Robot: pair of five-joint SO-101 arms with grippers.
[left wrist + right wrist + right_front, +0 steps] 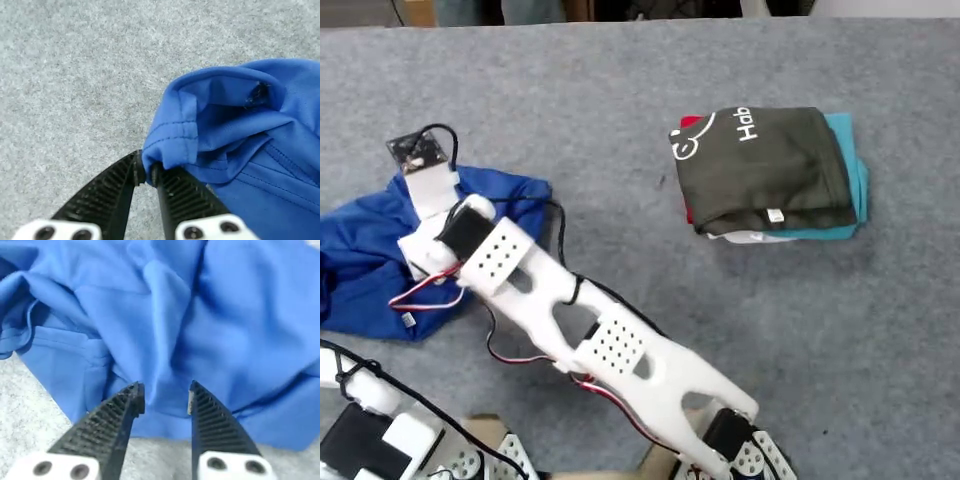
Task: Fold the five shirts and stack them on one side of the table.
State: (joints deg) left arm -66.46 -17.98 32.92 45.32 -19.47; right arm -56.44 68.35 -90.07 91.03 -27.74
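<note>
The crumpled blue fabric shirt (pixel 240 125) was pinched at a stitched hem by the left hand (pixel 145 172), its black ribbed fingers (pixel 100 195) clamped together on the cloth. The right hand (pixel 165 395) hung just above the same shirt's rumpled middle, jaws apart and gripping nothing. The shirt lay bunched on the grey carpeted counter (pixel 620 100) by its left edge. Well apart, toward the right side, sat a stack of folded shirts (pixel 770 170), a dark grey one on top.

1. An arm (pixel 610 345) is built of white links with grids of small round holes.
2. Black and red cables (pixel 558 225) trail beside it.
3. The left gripper (pixel 145 170) has black ribbed fingers (pixel 107 192) on white, screwed mounts.
</note>
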